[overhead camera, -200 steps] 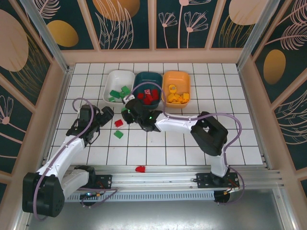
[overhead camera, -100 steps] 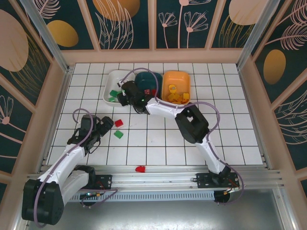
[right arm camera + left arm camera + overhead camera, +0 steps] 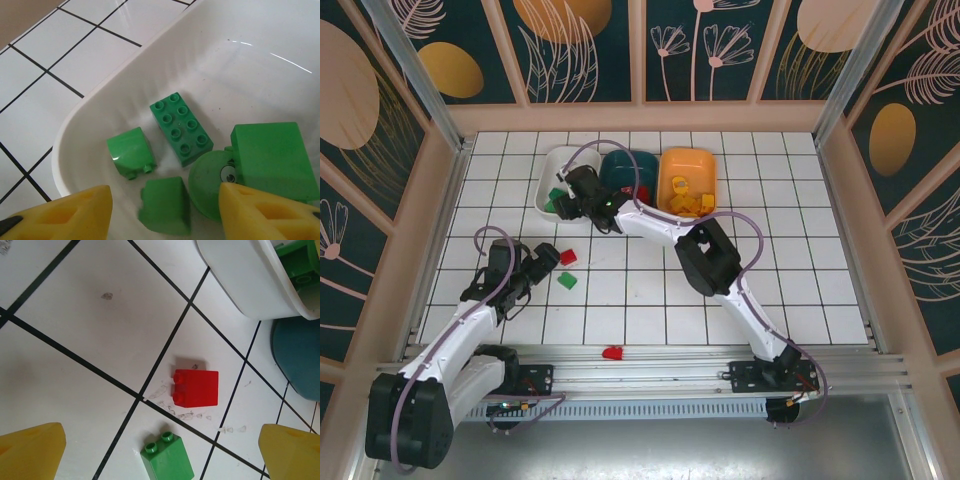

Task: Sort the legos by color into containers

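Observation:
My right gripper (image 3: 563, 203) hangs over the white container (image 3: 552, 163), open. In the right wrist view a small green lego (image 3: 165, 205) is blurred between the yellow fingertips (image 3: 75, 215), touching neither. Several green legos lie under it, among them a flat studded one (image 3: 181, 128) and a round one with an eye (image 3: 212, 182). My left gripper (image 3: 546, 260) is open low over the floor. A red lego (image 3: 196, 388) and a green lego (image 3: 167, 459) lie ahead of it, the green one beyond its fingers (image 3: 30, 450).
The dark teal container (image 3: 625, 167) holds red legos and the orange container (image 3: 687, 182) holds yellow ones. Another red lego (image 3: 612, 352) lies by the near rail. The white container's wall (image 3: 240, 285) and the teal container's rim (image 3: 297, 355) edge the left wrist view.
My right arm swung from the floor by the loose legos up over the white container and opened, letting go of a green lego. My left gripper drew slightly back toward the near edge.

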`<state>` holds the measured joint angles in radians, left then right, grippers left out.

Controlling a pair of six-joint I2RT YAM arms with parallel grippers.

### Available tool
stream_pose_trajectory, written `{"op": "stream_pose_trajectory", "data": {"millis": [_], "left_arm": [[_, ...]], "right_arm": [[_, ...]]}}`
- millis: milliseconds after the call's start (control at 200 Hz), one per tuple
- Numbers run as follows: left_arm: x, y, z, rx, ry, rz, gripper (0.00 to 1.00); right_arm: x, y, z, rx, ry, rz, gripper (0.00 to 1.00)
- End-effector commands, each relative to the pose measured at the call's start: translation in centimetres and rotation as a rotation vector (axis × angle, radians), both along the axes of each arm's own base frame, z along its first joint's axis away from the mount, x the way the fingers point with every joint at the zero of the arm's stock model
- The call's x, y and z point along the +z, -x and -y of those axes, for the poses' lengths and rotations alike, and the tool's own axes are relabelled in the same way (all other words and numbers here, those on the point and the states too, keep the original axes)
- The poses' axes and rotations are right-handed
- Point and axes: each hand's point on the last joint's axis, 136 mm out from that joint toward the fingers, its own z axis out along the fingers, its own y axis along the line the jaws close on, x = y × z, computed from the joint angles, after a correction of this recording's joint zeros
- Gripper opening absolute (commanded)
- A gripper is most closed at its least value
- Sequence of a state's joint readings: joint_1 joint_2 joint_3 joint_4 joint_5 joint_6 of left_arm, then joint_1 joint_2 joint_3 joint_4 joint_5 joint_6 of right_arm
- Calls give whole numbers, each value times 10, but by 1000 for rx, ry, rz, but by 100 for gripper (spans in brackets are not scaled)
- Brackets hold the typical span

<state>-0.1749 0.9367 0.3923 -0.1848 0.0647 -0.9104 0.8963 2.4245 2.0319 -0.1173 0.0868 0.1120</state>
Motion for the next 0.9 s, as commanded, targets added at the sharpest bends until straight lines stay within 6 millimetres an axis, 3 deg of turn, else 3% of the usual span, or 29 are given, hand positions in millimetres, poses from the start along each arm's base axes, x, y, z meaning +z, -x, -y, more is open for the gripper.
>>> {"op": "stream_pose_trajectory", "data": {"millis": [0,170,315,460,641,896], "left_arm": [[5,-3,6,-27,24,5,99],[10,-3,16,-13,110,4,99],[9,0,36,-16,187,-10,94],[5,5,53,-5,209,-55,88],[-8,15,44,89,208,-124,84],[-36,21,54,105,186,-302,79]], "right_arm": [[57,7,-2,-6,-52,78,60],[91,19,21,-49,-103,117,60],[110,38,61,-108,-165,130,60],[98,58,106,-174,-194,100,60],[75,73,161,-268,-193,59,60],[62,83,198,-327,-183,43,61]]}}
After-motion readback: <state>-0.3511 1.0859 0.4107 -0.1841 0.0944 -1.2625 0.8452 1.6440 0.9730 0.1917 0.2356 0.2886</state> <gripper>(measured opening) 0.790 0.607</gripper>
